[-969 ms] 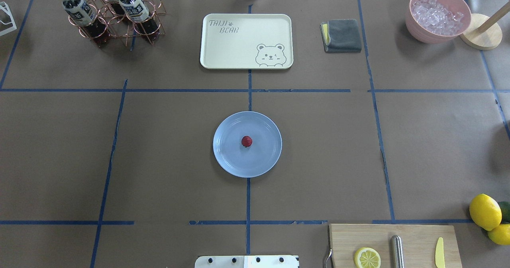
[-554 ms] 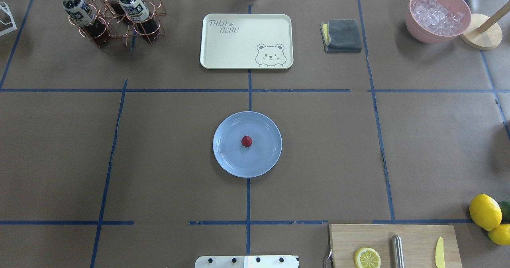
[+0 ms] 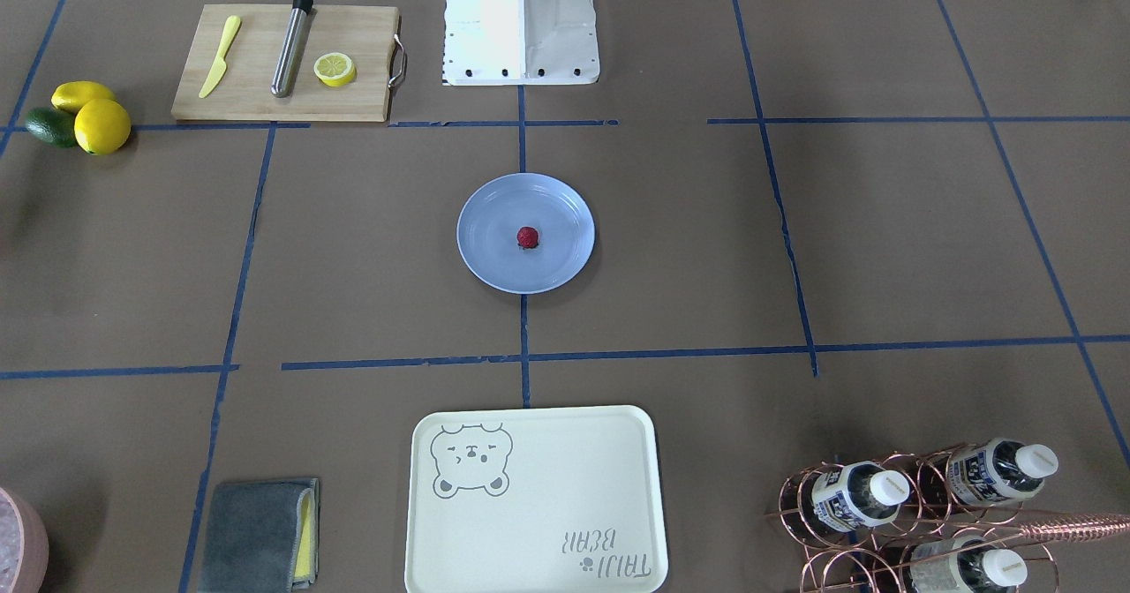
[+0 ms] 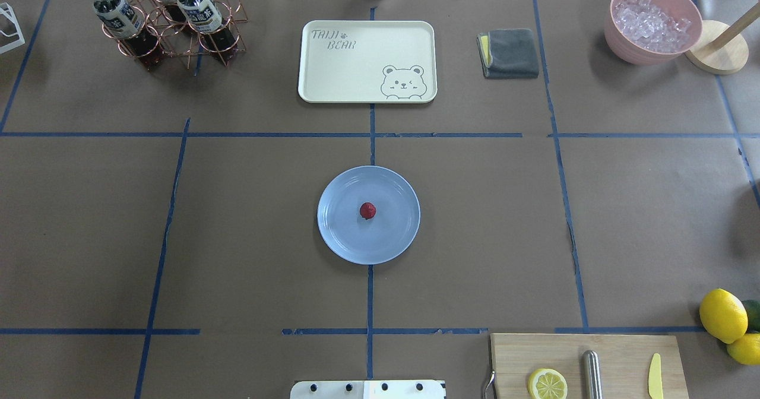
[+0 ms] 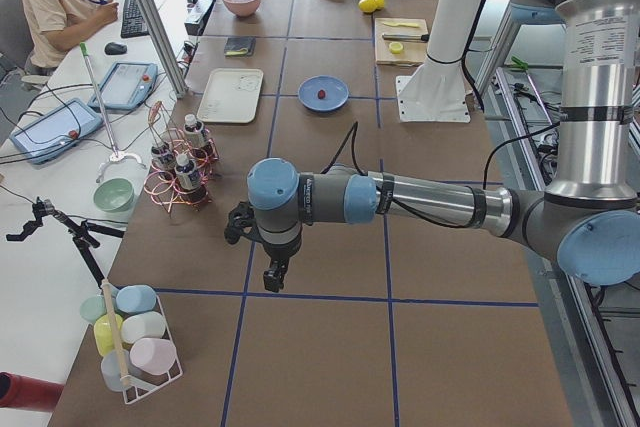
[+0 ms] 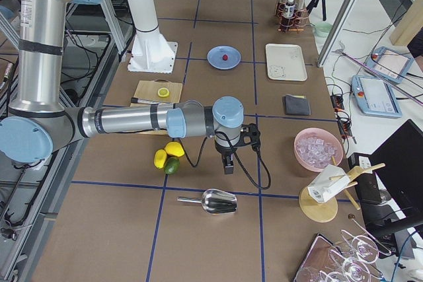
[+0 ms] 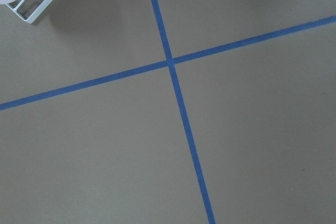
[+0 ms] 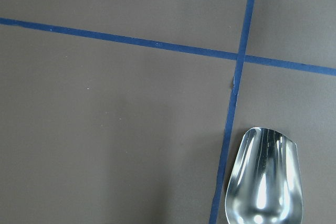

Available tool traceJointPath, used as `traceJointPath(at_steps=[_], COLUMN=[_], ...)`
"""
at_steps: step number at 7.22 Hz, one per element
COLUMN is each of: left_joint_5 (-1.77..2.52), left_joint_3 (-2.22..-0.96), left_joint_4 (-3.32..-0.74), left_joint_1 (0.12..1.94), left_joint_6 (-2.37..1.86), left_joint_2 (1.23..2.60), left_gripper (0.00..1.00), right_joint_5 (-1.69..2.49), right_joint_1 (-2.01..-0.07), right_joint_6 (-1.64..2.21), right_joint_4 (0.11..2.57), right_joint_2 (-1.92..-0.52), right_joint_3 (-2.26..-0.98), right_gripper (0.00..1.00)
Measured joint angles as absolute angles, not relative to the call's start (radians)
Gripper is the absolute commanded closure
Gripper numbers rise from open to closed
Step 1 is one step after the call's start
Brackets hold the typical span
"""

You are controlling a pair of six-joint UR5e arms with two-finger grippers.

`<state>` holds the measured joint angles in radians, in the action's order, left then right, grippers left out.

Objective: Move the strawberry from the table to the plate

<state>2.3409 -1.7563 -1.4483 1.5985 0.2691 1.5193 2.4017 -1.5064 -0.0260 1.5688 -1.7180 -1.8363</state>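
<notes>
The small dark-red strawberry (image 4: 367, 211) (image 3: 527, 237) lies at the middle of the round light-blue plate (image 4: 339, 236) (image 3: 488, 262), which rests on the brown table (image 4: 249, 238) over the centre tape line. Neither gripper shows in the overhead or front views. The left gripper (image 5: 272, 277) hangs over the table's far left end, well away from the plate. The right gripper (image 6: 228, 166) hangs over the right end, beyond the lemons (image 6: 173, 149). Only the side views show them, so I cannot tell whether they are open or shut. Nothing shows in either gripper.
A cream bear-print tray (image 4: 367, 60) lies behind the plate. A copper bottle rack (image 4: 169, 22) stands at the back left, a grey cloth (image 4: 509, 53) and pink ice bowl (image 4: 653, 22) at the back right. The cutting board (image 4: 588, 363) is near right. A metal scoop (image 8: 264, 179) lies under the right wrist.
</notes>
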Motion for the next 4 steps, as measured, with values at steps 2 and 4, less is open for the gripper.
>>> traceJointPath(at_steps=[2,4], left_joint_5=[2.342,2.34], left_joint_3=[-1.738,-1.733], left_joint_4=[-1.451,-1.452], left_joint_1=[1.598,1.598], left_joint_6=[0.266,0.219], left_joint_2=[1.525,1.54], left_gripper=[0.0,0.0], right_joint_5=[2.401,2.4], right_joint_1=[-1.506,-1.506], right_joint_6=[-0.026,-0.026], right_joint_4=[1.566,1.565], right_joint_2=[-1.718,-1.718], right_joint_3=[-1.836,-1.836], right_gripper=[0.0,0.0])
